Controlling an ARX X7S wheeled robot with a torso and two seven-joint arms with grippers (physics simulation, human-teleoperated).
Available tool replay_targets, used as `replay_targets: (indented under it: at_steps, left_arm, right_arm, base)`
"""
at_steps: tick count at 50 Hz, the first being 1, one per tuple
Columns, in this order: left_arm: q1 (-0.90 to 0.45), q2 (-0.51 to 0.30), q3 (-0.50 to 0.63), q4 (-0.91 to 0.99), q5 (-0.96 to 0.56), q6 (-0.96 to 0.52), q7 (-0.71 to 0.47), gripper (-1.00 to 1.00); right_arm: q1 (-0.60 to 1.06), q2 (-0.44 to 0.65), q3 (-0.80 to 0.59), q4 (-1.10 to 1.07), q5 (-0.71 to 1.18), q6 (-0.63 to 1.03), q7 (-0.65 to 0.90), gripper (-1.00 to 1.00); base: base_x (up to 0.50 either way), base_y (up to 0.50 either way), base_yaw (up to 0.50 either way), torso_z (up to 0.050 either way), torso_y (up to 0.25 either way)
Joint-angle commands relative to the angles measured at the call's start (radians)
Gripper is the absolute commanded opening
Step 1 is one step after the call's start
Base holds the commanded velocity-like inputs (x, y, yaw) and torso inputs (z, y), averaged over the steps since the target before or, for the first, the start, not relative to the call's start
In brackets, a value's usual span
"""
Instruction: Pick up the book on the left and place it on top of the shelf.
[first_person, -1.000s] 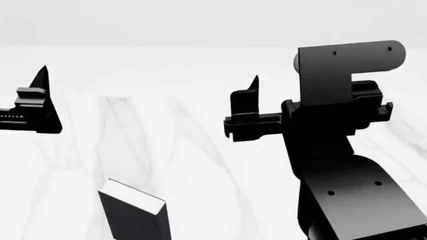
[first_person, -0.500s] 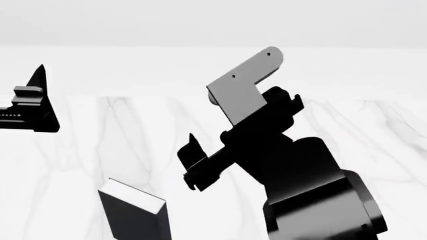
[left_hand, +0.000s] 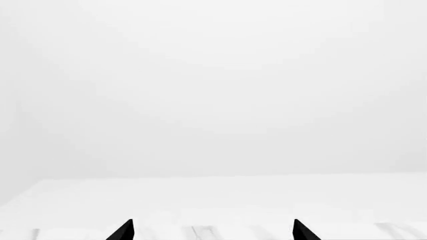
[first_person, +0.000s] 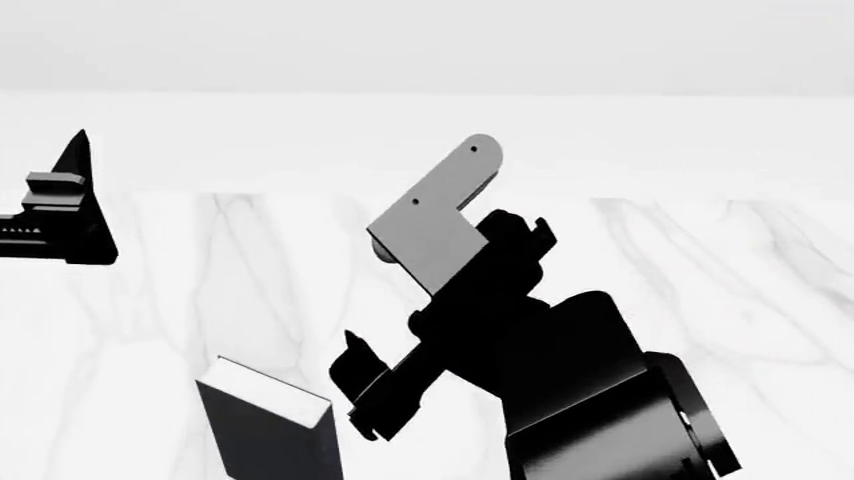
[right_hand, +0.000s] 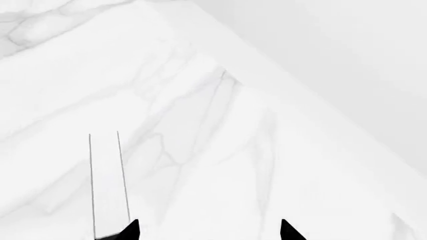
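Observation:
The black book (first_person: 274, 440) with white page edges stands on the marble table at the lower left of the head view. Its white page edge shows as a narrow strip in the right wrist view (right_hand: 108, 185). My right gripper (first_person: 363, 392) is open and empty, low over the table just right of the book and apart from it. In its own view (right_hand: 209, 231) one fingertip sits beside the strip's end. My left gripper (first_person: 67, 200) is open and empty at the far left, well above the table; its view (left_hand: 212, 231) shows only table and wall. The shelf is out of view.
The white marble table (first_person: 200, 280) spreads across the view, with a plain white wall behind its far edge (left_hand: 213, 180). My right forearm (first_person: 587, 400) fills the lower right of the head view.
My right arm has swung down and to the left, bringing its gripper from mid-height near the centre to just beside the book. The left gripper and the book have not moved.

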Motion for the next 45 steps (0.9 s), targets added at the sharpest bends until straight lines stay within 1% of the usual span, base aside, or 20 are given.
replay_targets:
  at_steps: [1, 10, 20, 28, 37, 45]
  left_arm:
    - [0.001, -0.002, 0.002, -0.006, -0.004, 0.004, -0.003, 1.0]
    - [0.0, -0.004, 0.002, -0.004, -0.008, 0.002, -0.008, 1.0]
    - [-0.001, -0.006, 0.001, -0.004, -0.013, 0.001, -0.012, 1.0]
    - [0.001, -0.009, 0.002, -0.004, -0.015, 0.002, -0.015, 1.0]
    - [-0.001, -0.01, 0.005, -0.001, -0.019, 0.0, -0.019, 1.0]
    - [-0.004, -0.01, 0.007, -0.003, -0.023, -0.001, -0.023, 1.0]
  right_arm:
    - [-0.011, -0.003, -0.003, -0.092, 0.035, 0.07, -0.042, 1.0]
    - [-0.025, -0.006, -0.013, -0.119, 0.05, 0.076, -0.049, 1.0]
    - [-0.033, -0.016, -0.029, -0.087, 0.052, 0.052, -0.046, 1.0]
    - [-0.041, -0.039, -0.034, -0.019, 0.046, -0.003, -0.029, 1.0]
    - [-0.057, -0.077, -0.076, 0.127, 0.02, -0.125, -0.005, 1.0]
    - [-0.076, -0.101, -0.109, 0.185, 0.017, -0.178, 0.0, 1.0]
  base:
    - [0.0, 0.0, 0.0, 0.0, 0.0]
    - [0.0, 0.0, 0.0, 0.0, 0.0]
    - [0.0, 0.0, 0.0, 0.0, 0.0]
    - [0.0, 0.0, 0.0, 0.0, 0.0]
    - [0.0, 0.0, 0.0, 0.0, 0.0]
    - [0.0, 0.0, 0.0, 0.0, 0.0]
